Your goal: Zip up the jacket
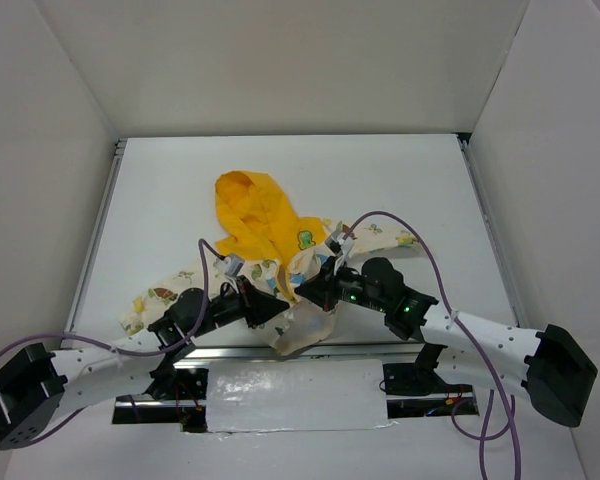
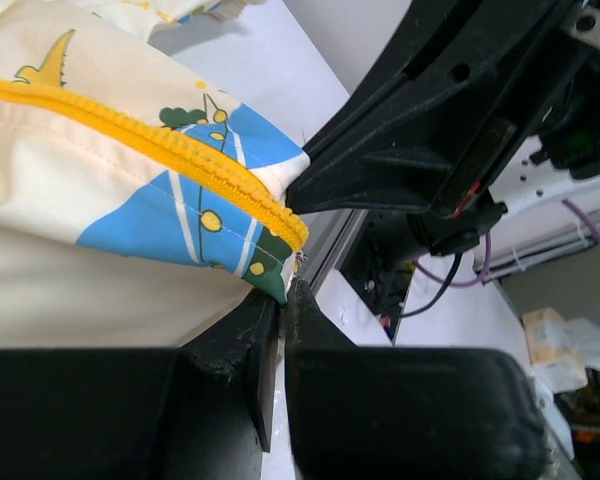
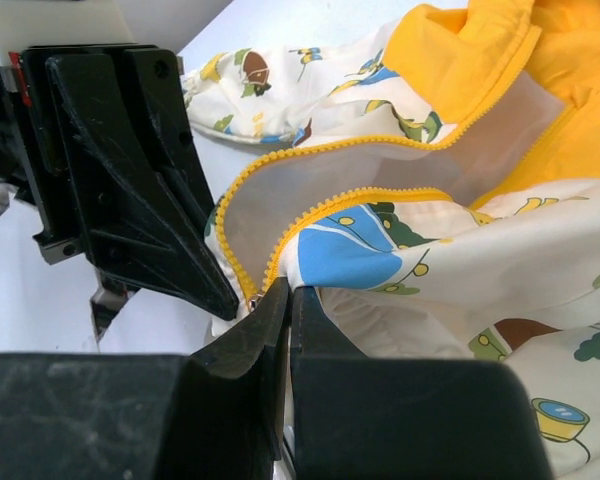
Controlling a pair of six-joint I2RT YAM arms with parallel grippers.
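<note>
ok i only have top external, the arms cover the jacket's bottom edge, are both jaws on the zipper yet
observer: the left wrist view shows the left gripper with its jaws pinching the bottom corner of the jacket, right where one zipper row ends
operator: and the right one
observer: the right gripper has its jaws shut at the foot of the opening, where both rows come together. what they pinch is hidden
operator: any of it zipped
observer: no, the right wrist view shows the two rows apart above that point, with pale lining between them up toward the yellow yoke
</note>
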